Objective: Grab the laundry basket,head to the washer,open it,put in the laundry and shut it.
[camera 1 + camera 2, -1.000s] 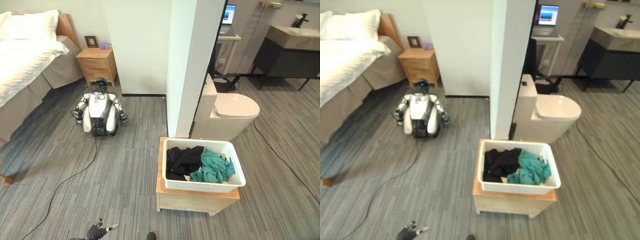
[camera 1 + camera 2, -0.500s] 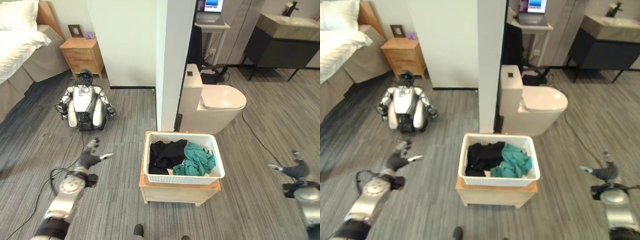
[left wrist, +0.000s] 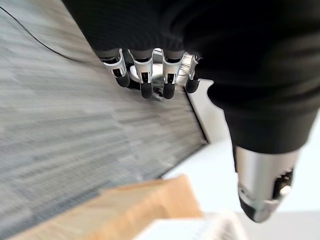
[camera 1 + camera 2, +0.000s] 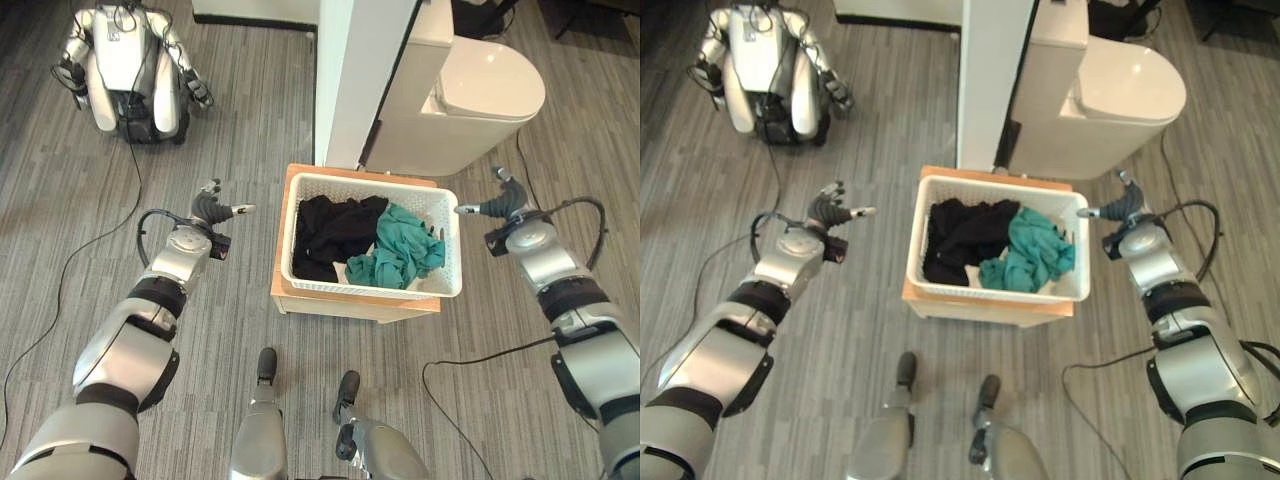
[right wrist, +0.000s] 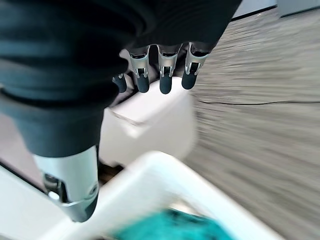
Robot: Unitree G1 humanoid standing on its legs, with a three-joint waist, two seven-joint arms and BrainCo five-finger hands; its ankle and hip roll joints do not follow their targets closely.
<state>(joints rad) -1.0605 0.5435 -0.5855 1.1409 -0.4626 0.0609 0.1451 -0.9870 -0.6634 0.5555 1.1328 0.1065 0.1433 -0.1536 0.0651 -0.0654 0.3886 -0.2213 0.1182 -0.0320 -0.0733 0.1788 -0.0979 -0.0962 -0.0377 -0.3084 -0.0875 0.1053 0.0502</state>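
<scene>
A white laundry basket (image 4: 288, 235) sits on a low wooden stand (image 4: 350, 306) straight ahead of me. Black clothes (image 4: 330, 228) and teal clothes (image 4: 402, 250) lie inside it. My left hand (image 4: 208, 204) hovers to the left of the basket, a short gap away, its fingers (image 3: 145, 75) straight and its thumb toward the basket. To the basket's right, level with its far corner, my right hand (image 4: 503, 200) is open too, fingers (image 5: 165, 70) relaxed, thumb near the rim (image 5: 165, 175). Neither hand touches the basket.
A white toilet (image 4: 480, 90) stands just behind the basket on the right. A white partition wall (image 4: 360, 70) ends at the basket's far edge. Another robot (image 4: 125, 60) sits on the grey plank floor at the far left.
The camera has come closer and tipped down, so the basket now shows from above. Both arms have risen and reached forward, one hand to each side of the basket.
</scene>
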